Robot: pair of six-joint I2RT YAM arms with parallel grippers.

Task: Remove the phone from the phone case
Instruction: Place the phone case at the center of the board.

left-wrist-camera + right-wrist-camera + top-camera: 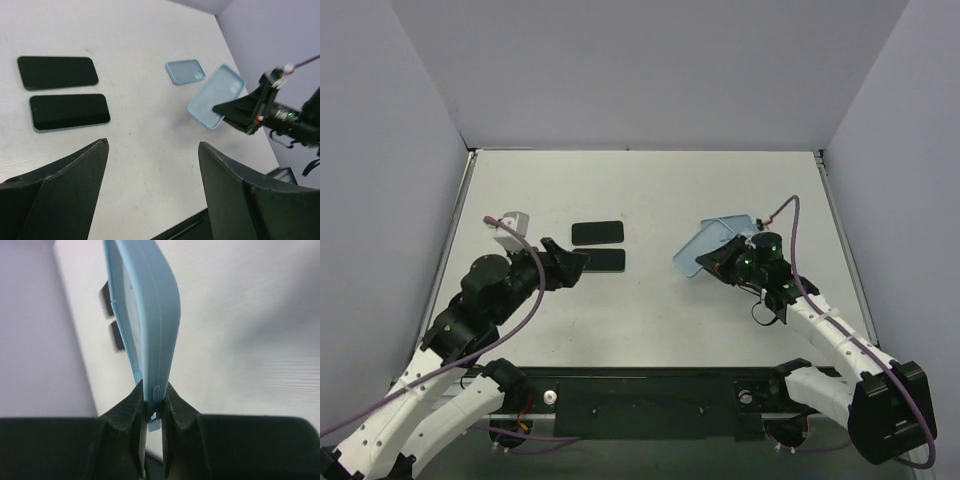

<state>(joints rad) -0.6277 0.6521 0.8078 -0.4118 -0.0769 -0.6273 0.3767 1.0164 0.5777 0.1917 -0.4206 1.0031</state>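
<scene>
Jaws of the right gripper (152, 396) pinch an edge of the empty phone case (150, 315), its length running out ahead, while the left gripper (152, 145), spread open, has the bare phone (70, 111) just ahead of it

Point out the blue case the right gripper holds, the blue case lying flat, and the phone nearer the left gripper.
held blue case (216, 95), left wrist view, middle of face.
flat blue case (185, 71), left wrist view, its centre.
nearer phone (69, 111), left wrist view, screen centre.
</scene>
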